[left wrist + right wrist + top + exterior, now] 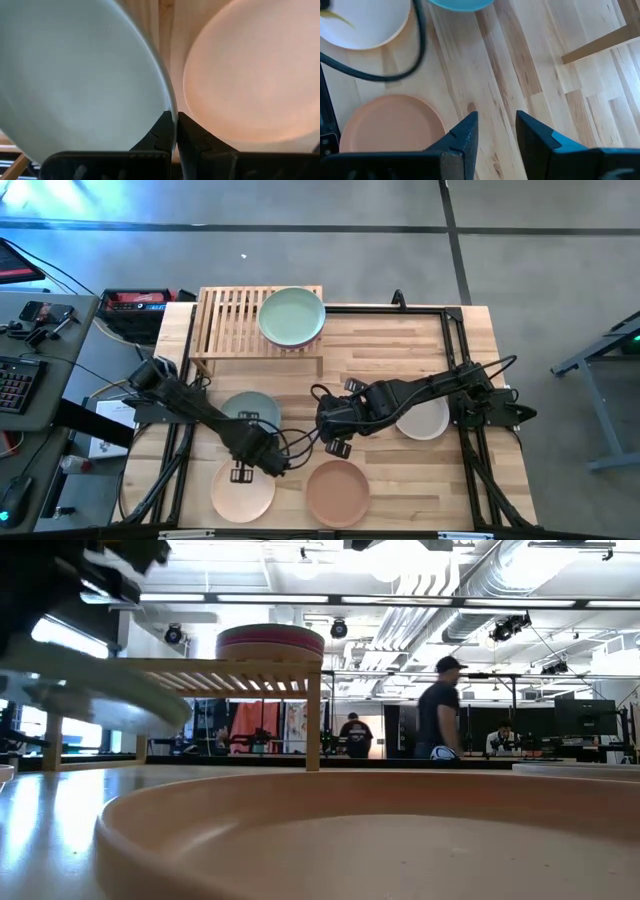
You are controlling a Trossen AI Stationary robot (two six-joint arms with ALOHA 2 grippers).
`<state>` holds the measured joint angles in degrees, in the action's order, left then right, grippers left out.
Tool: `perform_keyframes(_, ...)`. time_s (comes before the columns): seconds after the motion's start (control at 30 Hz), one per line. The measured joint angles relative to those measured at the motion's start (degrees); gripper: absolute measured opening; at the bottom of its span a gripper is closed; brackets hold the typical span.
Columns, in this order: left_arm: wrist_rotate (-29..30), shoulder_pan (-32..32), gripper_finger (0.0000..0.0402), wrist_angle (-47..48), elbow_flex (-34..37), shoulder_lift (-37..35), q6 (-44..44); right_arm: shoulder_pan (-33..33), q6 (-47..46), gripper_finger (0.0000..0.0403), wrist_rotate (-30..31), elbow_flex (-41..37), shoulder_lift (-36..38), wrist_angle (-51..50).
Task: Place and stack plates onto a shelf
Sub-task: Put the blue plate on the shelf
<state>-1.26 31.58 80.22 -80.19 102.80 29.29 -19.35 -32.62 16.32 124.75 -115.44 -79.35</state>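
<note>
Butcher-block surface [400, 350] under you, open workshop behind with a person walking past [437, 708]; the shelf [228, 320] sits at 11 o'clock with a mint plate [291, 316] topping the stack on its right end. Your left gripper [268, 457] is down at 7 o'clock, fingers pressed together on the rim of the grey-teal plate [75, 85]; the wrist view shows the rim pinched between the tips, and the low view has that plate tilted and clear of the wood, so I'd call this the lift-off step. Next you need to carry it up toward 11 o'clock, level it out, and set it on the shelf; mind the slatted edge and the stack already there. Your right gripper [495, 131] hovers near centre, fingers spread, holding nothing. Left on the surface: a cream plate [243, 492] just beside your left gripper, a peach plate [337, 492] at 6 o'clock, a white plate [424, 420] at 3 o'clock under the right arm; the trailing cables between the arms could snag.
</note>
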Motion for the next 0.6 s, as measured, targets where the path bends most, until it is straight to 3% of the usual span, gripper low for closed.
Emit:
perform_keyframes(0.27, 0.4, 1.2, 0.0001, 3.5, -0.1, -10.0, 3.6, -0.1, 0.0, 0.0107, 0.0, 0.0, 0.0, -0.1)
perform_keyframes(0.6, 9.0, -1.7, 0.0001, 9.6, 0.5, -25.7, 11.4, -0.1, 0.0, 0.0107, 0.0, 0.0, 0.0, 0.0)
